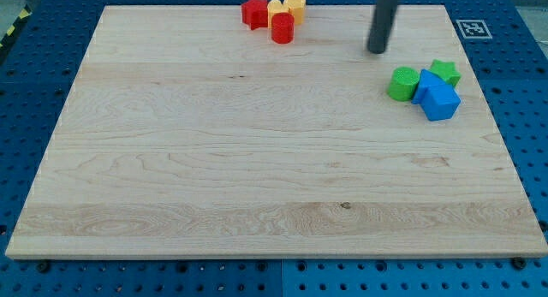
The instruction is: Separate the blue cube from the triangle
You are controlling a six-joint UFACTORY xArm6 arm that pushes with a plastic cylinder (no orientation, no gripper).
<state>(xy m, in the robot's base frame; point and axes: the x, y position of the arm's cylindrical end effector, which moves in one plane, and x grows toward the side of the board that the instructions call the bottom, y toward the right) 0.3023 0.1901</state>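
Note:
The blue cube (442,102) sits near the view's right edge of the wooden board (257,160). A blue triangle-like block (422,86) lies against its upper left side, touching it. A green cylinder (402,84) touches the triangle on the left, and a green star (444,72) sits just above the cube. My tip (378,50) is on the board above and left of this cluster, apart from the green cylinder by a small gap.
At the view's top centre is a second cluster: a red star (254,12), a red cylinder (282,28), and two yellow blocks (276,8) (294,6). A tag marker (472,27) sits at the board's top right corner.

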